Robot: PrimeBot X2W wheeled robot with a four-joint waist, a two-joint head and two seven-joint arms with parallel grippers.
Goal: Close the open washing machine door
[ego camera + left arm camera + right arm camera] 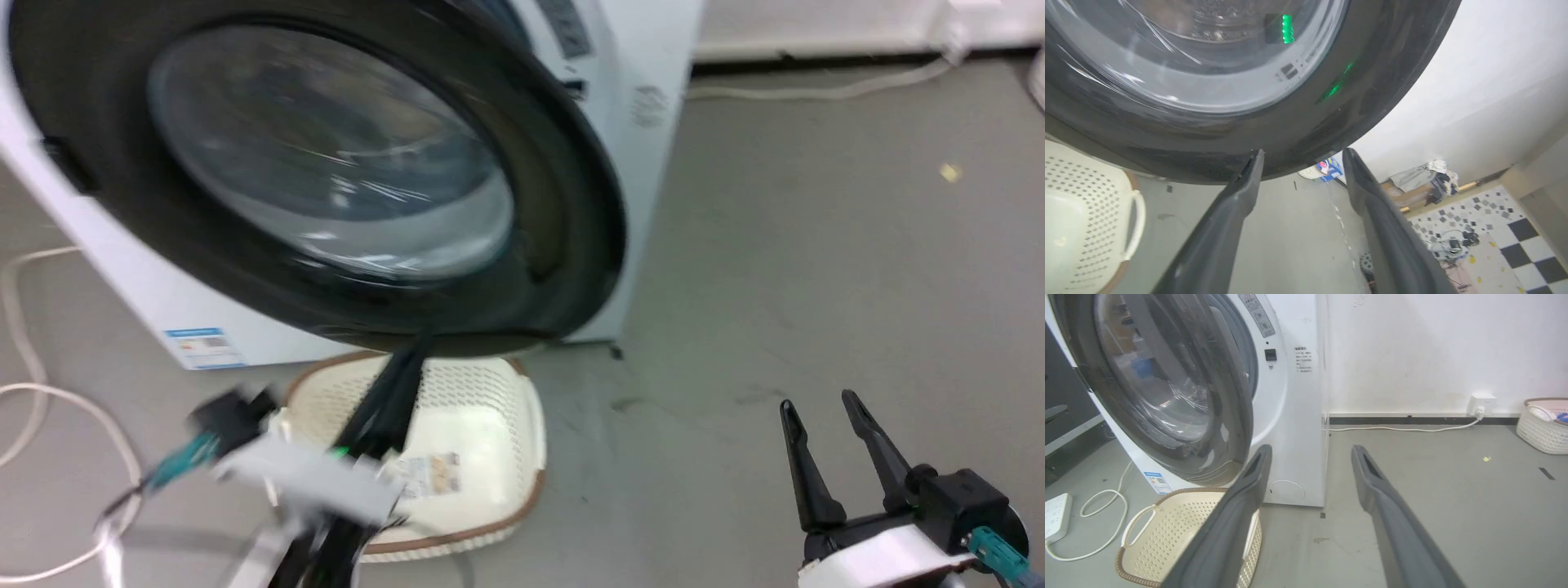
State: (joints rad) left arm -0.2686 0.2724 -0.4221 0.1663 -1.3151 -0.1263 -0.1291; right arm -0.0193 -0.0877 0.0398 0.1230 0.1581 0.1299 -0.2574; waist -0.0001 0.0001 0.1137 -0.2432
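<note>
Blurring, left gripper (415, 353) points at washing machine door (563, 204).

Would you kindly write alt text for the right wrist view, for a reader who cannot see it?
The washing machine door stands partly open, swung out from the white washing machine. A cream perforated basket sits on the grey floor below it. The right pincer is open in the foreground, holding nothing.
</note>
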